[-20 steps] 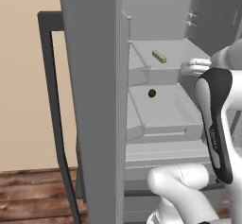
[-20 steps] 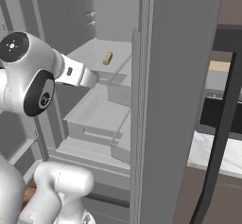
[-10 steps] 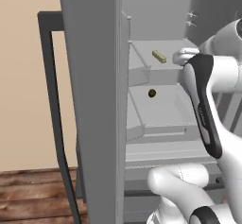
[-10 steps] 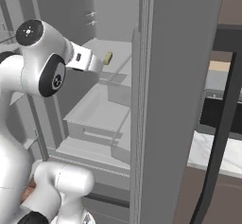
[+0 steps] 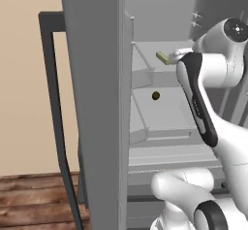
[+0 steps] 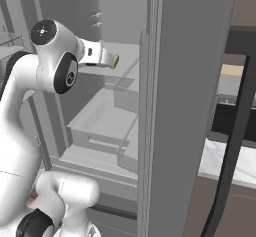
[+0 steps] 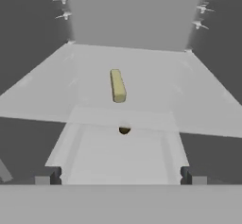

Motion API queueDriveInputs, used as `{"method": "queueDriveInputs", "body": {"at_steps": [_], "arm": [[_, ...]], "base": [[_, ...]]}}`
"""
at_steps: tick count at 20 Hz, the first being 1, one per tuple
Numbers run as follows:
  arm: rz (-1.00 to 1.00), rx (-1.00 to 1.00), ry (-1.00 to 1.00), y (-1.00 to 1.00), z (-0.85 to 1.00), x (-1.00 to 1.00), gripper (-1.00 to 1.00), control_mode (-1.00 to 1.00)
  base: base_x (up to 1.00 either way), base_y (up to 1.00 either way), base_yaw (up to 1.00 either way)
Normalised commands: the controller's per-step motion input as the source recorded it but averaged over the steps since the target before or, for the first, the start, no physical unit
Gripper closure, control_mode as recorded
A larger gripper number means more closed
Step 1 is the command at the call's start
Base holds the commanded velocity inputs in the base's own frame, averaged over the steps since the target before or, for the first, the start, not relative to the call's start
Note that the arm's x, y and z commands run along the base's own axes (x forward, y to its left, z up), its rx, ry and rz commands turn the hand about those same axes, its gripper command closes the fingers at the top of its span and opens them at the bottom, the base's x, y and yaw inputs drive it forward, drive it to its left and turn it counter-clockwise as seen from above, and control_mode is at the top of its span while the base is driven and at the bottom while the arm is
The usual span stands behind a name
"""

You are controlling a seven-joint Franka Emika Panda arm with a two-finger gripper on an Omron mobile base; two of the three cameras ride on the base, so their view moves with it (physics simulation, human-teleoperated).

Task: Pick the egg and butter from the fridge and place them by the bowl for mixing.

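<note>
The fridge (image 5: 97, 103) stands open, its grey shelves and drawers showing in both base views, with its grey door (image 5: 55, 117) swung out to the left in the left base view. The butter (image 7: 117, 85) lies on an upper shelf (image 7: 156, 95), a pale yellow-olive stick set lengthwise toward the back wall as the hand view has it, apart from both side walls and roughly in the middle of the shelf. In the left base view the same stick (image 5: 162, 57) sits near the front edge of that shelf, just beside the white end of the arm, and in the right base view it (image 6: 115, 60) peeks out right at the tip of the arm's hand. A small dark olive-black ball (image 7: 124, 130) rests on the level below, in a shallow grey drawer (image 7: 99, 157), seen just under the front lip of the upper shelf; the left base view shows it (image 5: 155, 95) lying on the pale floor of that drawer. The jaws (image 7: 121, 176) are wide apart with nothing between them, the two dark fingertips (image 7: 49, 176) rising at the lower left and lower right of the hand view, level with the shelf opening and facing straight in at the butter, which is not yet touched
</note>
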Motion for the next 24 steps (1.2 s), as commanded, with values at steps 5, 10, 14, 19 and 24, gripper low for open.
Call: {"method": "queueDriveInputs", "body": {"at_steps": [5, 10, 14, 19, 24], "arm": [[0.13, -0.04, 0.04, 0.00, 0.00, 0.52, -1.00, -1.00], [0.11, -0.02, 0.06, 0.00, -0.06, 0.53, -1.00, -1.00], [0.02, -0.01, 0.07, 0.01, -0.14, 0.55, -1.00, -1.00], [0.00, 0.00, 0.10, 0.01, -0.10, 0.58, -1.00, -1.00], [0.00, 0.02, 0.06, 0.01, -0.09, 0.50, -1.00, -1.00]], "base": [[0.00, 0.00, 0.00], [0.00, 0.00, 0.00], [0.00, 0.00, 0.00], [0.00, 0.00, 0.00], [0.00, 0.00, 0.00]]}}
